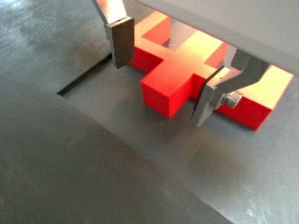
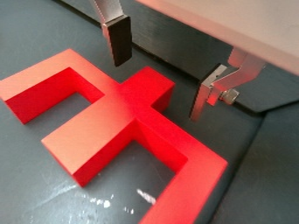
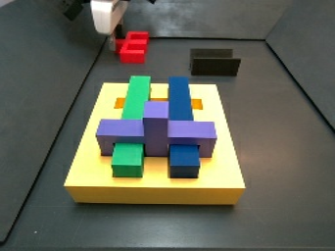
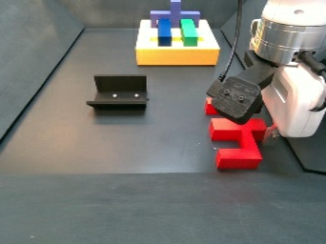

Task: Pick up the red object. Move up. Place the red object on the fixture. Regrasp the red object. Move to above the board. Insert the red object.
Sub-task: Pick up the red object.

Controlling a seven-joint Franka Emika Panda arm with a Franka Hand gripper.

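The red object [image 1: 176, 80] lies flat on the dark floor near a wall, and shows in both wrist views [image 2: 105, 122] and both side views [image 3: 132, 44] [image 4: 239, 143]. My gripper [image 1: 163, 72] hangs low over it, open, with one finger [image 1: 121, 44] on each side of the central stem and apart from it. It is also open in a wrist view [image 2: 163, 68]. The fixture [image 4: 118, 92] stands empty on the floor, apart from the red object [image 3: 215, 63]. The board [image 3: 157, 175] is the yellow slab with green, blue and purple blocks [image 4: 178, 55].
Grey walls enclose the floor, and one runs close beside the red object [image 2: 222, 35]. A thin seam runs where the floor meets the wall, near a finger. The arm's white body [image 4: 299, 86] stands over the red object.
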